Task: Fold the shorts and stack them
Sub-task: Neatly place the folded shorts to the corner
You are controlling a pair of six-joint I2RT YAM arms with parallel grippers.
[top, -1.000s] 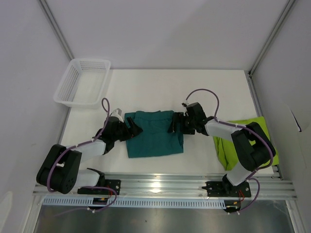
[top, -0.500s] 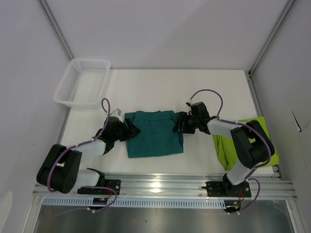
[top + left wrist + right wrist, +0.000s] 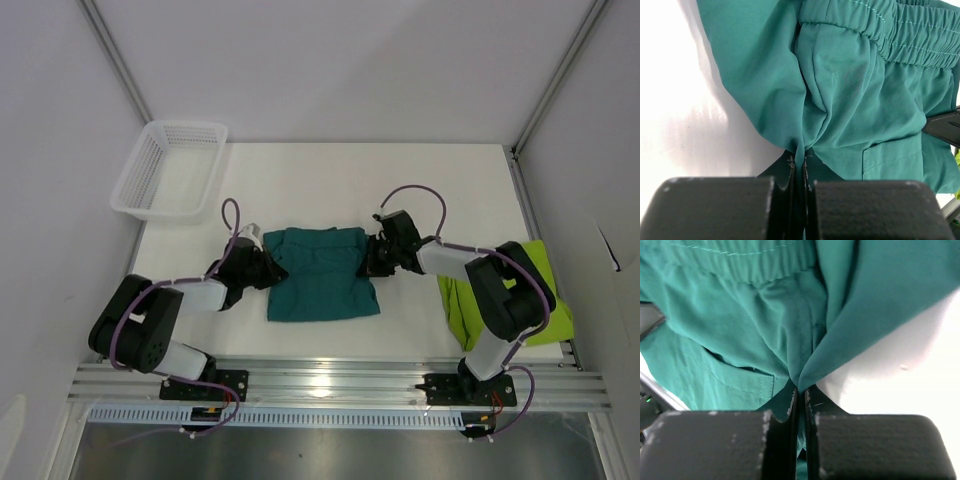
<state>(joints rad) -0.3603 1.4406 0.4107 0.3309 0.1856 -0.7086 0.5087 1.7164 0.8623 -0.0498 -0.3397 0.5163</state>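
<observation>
1. White counter (image 3: pixel 330 180) between pale walls; white plastic mesh basket (image 3: pixel 138 178) at the far-left corner.
2. Mid-counter: dark teal fabric shorts (image 3: pixel 322 285) lying flat, waistband on the far side.
3. Grip: left hand (image 3: pixel 798 162) pinched shut on the left edge of the teal pair, right hand (image 3: pixel 801 392) pinched shut on the right edge.
4. At the right counter edge: lime green fabric shorts (image 3: pixel 460 312), apart from the teal pair.

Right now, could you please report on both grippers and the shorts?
Left gripper shut on dark teal fabric shorts, left edge. Right gripper shut on right edge. Lime green fabric shorts waiting far right. White plastic mesh basket well clear.
</observation>
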